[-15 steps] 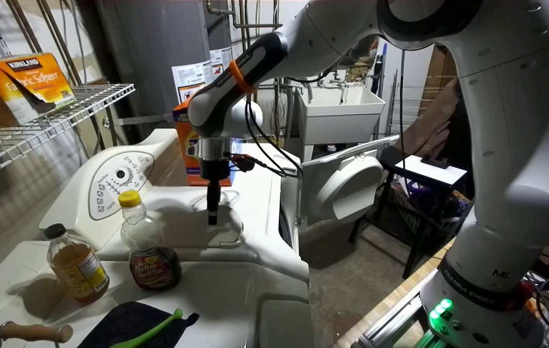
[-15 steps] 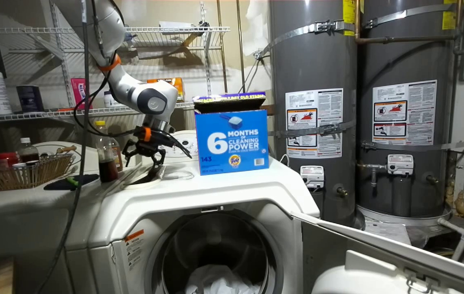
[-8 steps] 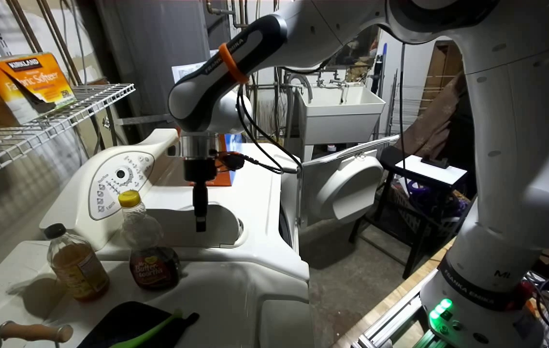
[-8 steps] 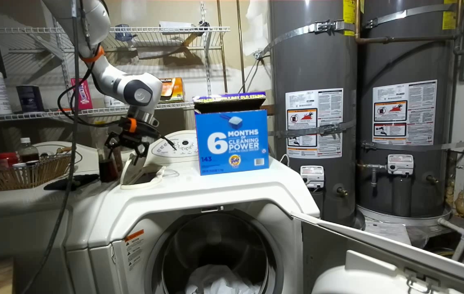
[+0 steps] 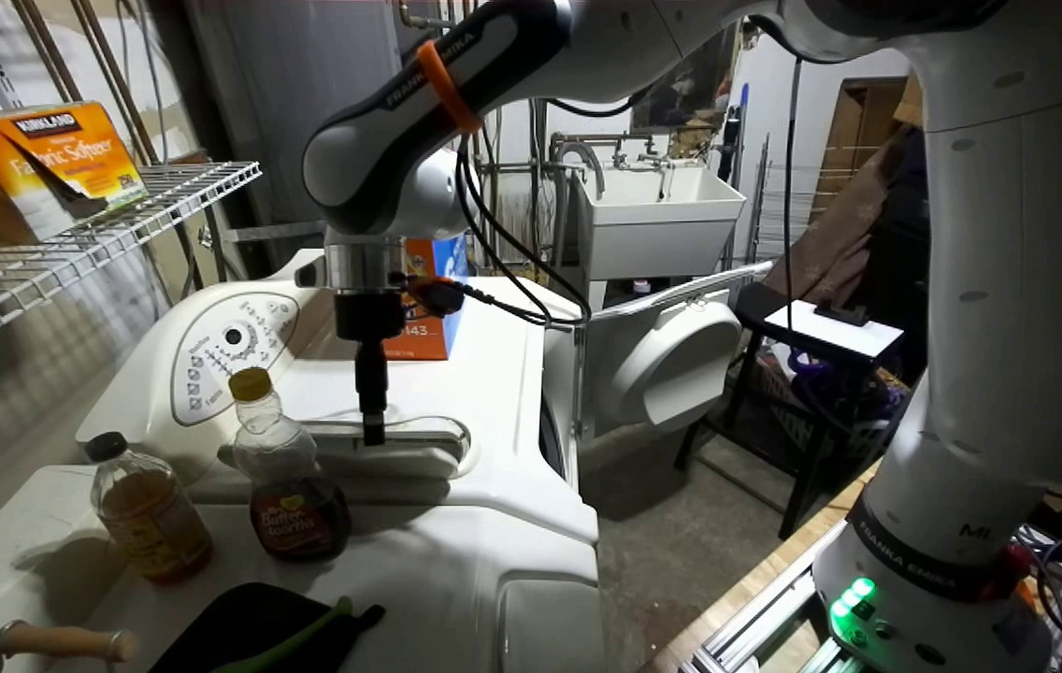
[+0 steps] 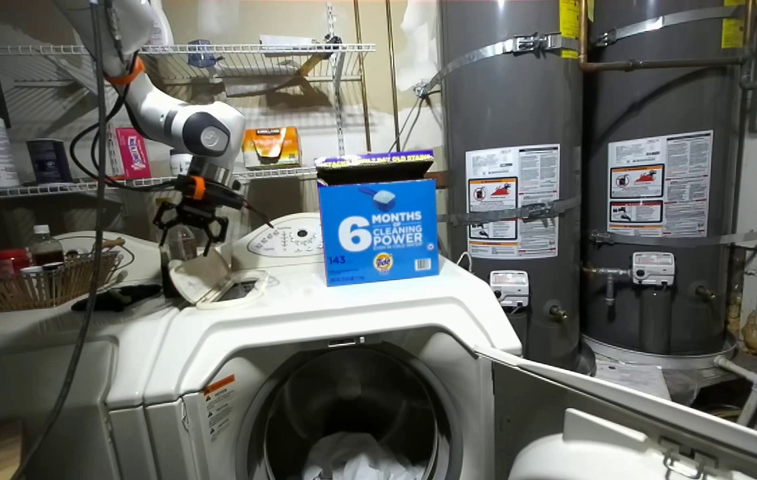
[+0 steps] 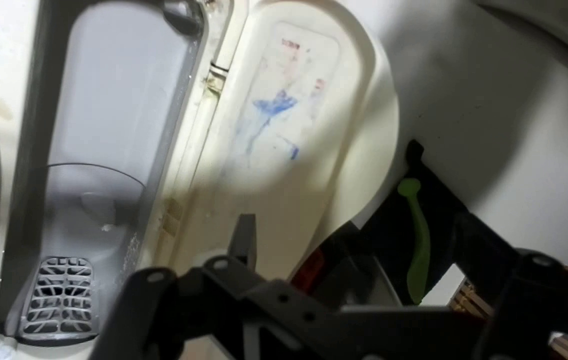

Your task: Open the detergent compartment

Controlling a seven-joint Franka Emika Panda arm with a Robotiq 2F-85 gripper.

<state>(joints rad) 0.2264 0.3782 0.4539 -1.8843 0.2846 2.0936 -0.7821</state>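
The detergent compartment is on the washer top. Its white flap (image 6: 200, 273) is swung up and tipped back toward the bottles, showing its stained inner face. The open grey tray (image 7: 114, 110) with a grating at one end shows in the wrist view, with the flap (image 7: 289, 115) hinged beside it. The flap (image 5: 405, 463) also shows in an exterior view. My gripper (image 6: 185, 248) is open and empty just above the flap. In the wrist view the gripper (image 7: 358, 232) has its fingers wide apart, one over the flap. I cannot tell whether a finger touches it.
A syrup bottle (image 5: 297, 514) stands close beside the flap, with a juice-like bottle (image 5: 152, 514) behind. A blue detergent box (image 6: 378, 230) stands on the washer. A black mat with a green tool (image 7: 416, 240) lies nearby. The washer door (image 5: 671, 365) hangs open.
The flap has swung from partly raised, through upright, to tipped back toward the bottles. My gripper has moved the same way and slightly up, uncovering the tray.
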